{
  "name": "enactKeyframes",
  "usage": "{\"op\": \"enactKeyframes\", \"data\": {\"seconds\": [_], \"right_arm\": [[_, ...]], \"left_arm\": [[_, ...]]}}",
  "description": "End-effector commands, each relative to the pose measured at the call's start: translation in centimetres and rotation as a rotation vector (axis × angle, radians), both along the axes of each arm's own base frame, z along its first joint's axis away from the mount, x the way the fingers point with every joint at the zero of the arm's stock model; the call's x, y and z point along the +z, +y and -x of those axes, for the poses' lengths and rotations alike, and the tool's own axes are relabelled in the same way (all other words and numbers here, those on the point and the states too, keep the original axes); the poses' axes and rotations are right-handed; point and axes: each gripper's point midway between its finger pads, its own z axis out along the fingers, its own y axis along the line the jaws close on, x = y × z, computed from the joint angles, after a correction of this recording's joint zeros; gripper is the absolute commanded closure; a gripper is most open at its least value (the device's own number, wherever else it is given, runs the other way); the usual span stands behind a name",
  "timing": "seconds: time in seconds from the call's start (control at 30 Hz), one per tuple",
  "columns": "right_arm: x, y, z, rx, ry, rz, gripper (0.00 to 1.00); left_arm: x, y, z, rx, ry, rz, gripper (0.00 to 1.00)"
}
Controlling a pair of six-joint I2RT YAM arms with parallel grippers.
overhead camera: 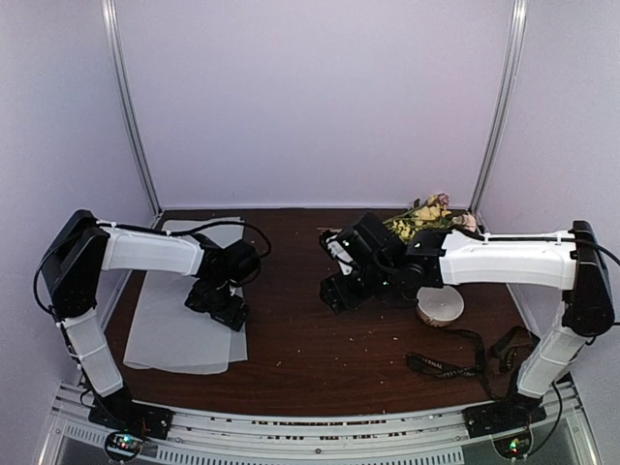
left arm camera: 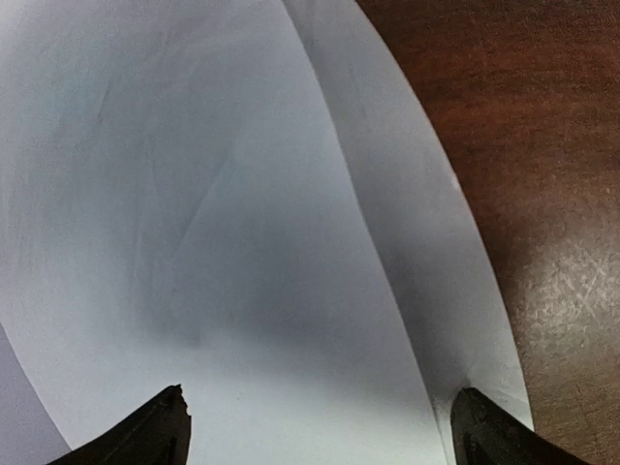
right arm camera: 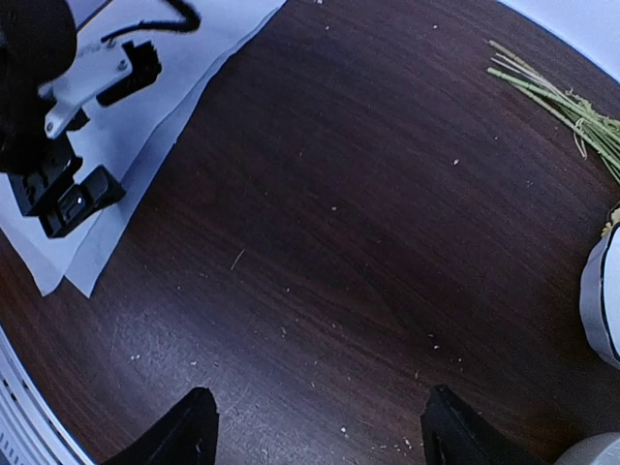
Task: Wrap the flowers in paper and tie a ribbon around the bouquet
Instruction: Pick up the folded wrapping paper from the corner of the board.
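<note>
Taking the view from above as a clock face, with the arm bases at 6, the ribbon (overhead camera: 455, 366) lies nearest. It is a loose dark squiggle on the tabletop (overhead camera: 310, 358) at about 4 o'clock, and nothing touches it. Farther in, at 8 to 9 o'clock, the paper (overhead camera: 179, 329) lies flat, apparently as two overlapping sheets with offset edges. The left gripper (left arm camera: 320, 426) hangs low above the paper with its jaws spread wide and released; there is only paper beneath them and nothing pinched. Near the centre, the right gripper (right arm camera: 315, 426) hovers over bare wood, its jaws also apart and empty. A pale round dish (overhead camera: 441, 307) sits just beside that arm at 3 o'clock. Farthest back, at about 1 o'clock near the rear wall, the flowers (overhead camera: 426, 211) lie on the tabletop, their thin green stems pointing in toward the centre, well apart from the paper. By this layout the job looks to be at its opening step, getting a sheet ready, with no wrapping or tying done. The next move likely calls for the left jaws to come down at an edge or corner of the paper and close on a single sheet. That is delicate, since the paper is thin and lies flush with the wood. Then paper and flowers must be brought together.
</note>
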Motion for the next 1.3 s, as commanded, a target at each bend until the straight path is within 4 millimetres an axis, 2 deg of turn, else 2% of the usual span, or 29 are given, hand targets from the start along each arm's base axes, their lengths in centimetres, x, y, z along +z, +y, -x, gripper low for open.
{"op": "enactKeyframes", "data": {"seconds": [0.0, 0.13, 0.23, 0.37, 0.5, 0.63, 0.83, 1.03, 1.17, 1.27], "right_arm": [[0.1, -0.3, 0.8, 0.036, 0.011, 0.046, 0.26], [-0.3, -0.8, 1.0, 0.031, 0.012, 0.053, 0.26], [-0.4, -1.1, 1.0, 0.023, 0.011, 0.065, 0.25], [-0.3, -1.4, 0.6, 0.006, -0.01, 0.079, 0.25], [-0.7, -1.4, 0.4, 0.001, -0.009, 0.09, 0.25], [-0.5, -1.7, 0.3, -0.023, -0.008, 0.104, 0.25], [1.1, -1.8, -0.1, -0.031, -0.046, 0.084, 0.25], [1.3, -2.3, -0.1, -0.04, -0.056, 0.097, 0.24], [1.3, -2.5, 0.0, -0.036, -0.056, 0.103, 0.24], [1.6, -2.6, 0.0, -0.035, -0.061, 0.1, 0.24]], "left_arm": [[-0.1, -0.5, -2.4, 0.042, -0.04, 0.039, 0.02], [1.3, -0.6, -4.9, 0.085, -0.107, 0.091, 0.02], [1.1, -0.6, -5.9, 0.077, -0.117, 0.065, 0.02], [-0.8, 0.0, -6.6, 0.064, -0.074, 0.017, 0.02], [-2.5, 0.2, -6.8, 0.076, -0.022, 0.056, 0.02], [-3.9, 2.4, -6.0, 0.176, 0.015, 0.121, 0.05], [-5.8, 2.7, -4.4, 0.178, 0.071, 0.134, 0.26], [-6.8, 3.5, -3.3, 0.175, 0.1, 0.101, 0.64], [-6.9, 4.6, -2.7, 0.178, 0.096, 0.062, 0.78], [-7.1, 4.9, -2.7, 0.181, 0.094, 0.055, 0.97]]}}
